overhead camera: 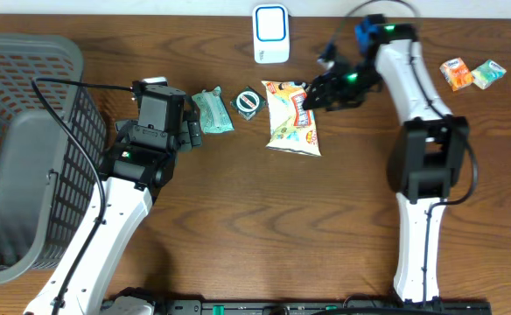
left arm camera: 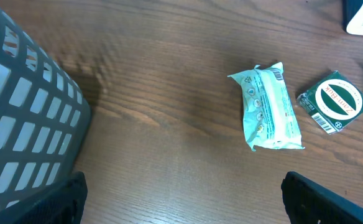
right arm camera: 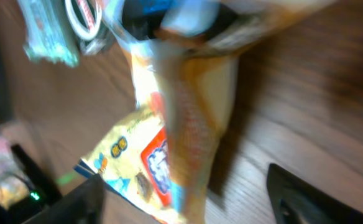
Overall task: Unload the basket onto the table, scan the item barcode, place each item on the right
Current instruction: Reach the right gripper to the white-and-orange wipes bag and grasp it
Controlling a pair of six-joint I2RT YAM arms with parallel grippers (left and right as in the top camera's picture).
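You are at the very start of this job: nothing has reached the scanner. The snack bag point(overhead camera: 292, 118) lies flat on the tabletop point(overhead camera: 238, 219), roughly in the middle, just below the white and blue scanner point(overhead camera: 270, 33) that stands at the far edge. Your right gripper point(overhead camera: 315, 93) has its fingers set either side of the bag's upper right edge. In the blurred right wrist view the jaws look spread, with a gap showing beside the bag, so I judge it is not yet pinched.

Your left gripper point(left arm camera: 181, 202) is fully spread with nothing between its fingers. It hangs over bare wood near the teal wipes packet point(left arm camera: 268, 107), with the small green packet point(left arm camera: 337, 101) just beyond. The grey basket point(overhead camera: 28, 52) sits at the left end. Two small snack packets point(overhead camera: 457, 73) lie close together at the far right.

What remains is nearly everything:
- Close on the bag and lift it.
- Find the barcode, which I cannot make out on the face shown.
- Turn that side toward the scanner window.

The scanner is near the bag, so the carry should be short. The other loose items are probably waiting their turn.
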